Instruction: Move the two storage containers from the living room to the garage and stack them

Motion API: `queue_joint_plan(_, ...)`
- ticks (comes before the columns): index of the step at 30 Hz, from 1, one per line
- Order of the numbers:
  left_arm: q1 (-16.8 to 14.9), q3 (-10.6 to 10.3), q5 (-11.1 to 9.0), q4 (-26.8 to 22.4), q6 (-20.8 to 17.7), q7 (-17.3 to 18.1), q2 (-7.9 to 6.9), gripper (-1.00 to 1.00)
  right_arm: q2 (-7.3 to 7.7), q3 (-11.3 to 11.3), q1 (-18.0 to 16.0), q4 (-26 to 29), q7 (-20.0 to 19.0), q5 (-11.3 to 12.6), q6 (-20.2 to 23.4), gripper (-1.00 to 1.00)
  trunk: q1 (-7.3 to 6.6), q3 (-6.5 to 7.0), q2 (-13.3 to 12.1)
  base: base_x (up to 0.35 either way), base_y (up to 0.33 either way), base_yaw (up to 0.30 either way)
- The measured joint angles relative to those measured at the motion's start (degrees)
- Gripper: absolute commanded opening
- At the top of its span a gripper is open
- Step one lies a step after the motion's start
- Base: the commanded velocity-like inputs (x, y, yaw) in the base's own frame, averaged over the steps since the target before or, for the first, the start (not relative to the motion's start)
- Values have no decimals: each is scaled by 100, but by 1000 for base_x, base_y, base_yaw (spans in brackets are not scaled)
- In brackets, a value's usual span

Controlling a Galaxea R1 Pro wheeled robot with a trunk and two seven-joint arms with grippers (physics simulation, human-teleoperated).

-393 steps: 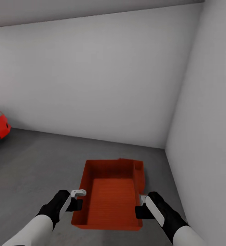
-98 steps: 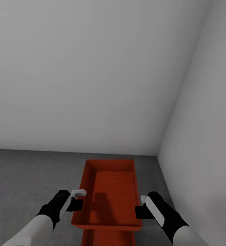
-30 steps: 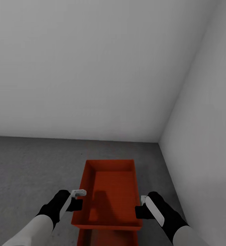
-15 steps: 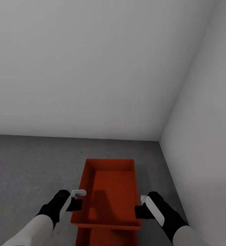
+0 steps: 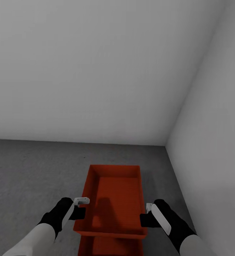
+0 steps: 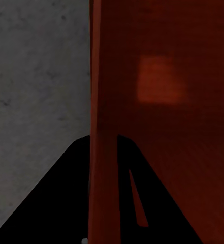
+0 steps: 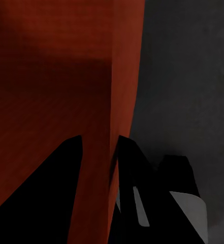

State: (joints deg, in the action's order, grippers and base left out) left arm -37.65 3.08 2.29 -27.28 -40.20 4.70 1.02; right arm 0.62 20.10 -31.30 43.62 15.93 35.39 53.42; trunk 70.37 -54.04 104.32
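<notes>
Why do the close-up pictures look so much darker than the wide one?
Head view: soft even light, with a dim shadow inside the held container. Left wrist view: one faint bright patch on the container's red floor, black end effector fingers silhouetted. Right wrist view: red wall and floor in shade.

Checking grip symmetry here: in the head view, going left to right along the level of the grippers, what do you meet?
Left gripper → held storage container → right gripper → side wall.
</notes>
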Motion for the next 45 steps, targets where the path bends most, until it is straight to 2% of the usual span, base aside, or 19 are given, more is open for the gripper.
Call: queue_joint_plan(45,4,0,-17,6,0,2,-9,-100,0,14,2,-1,-3,-6,3,-100,1,24,-1,0,0,0)
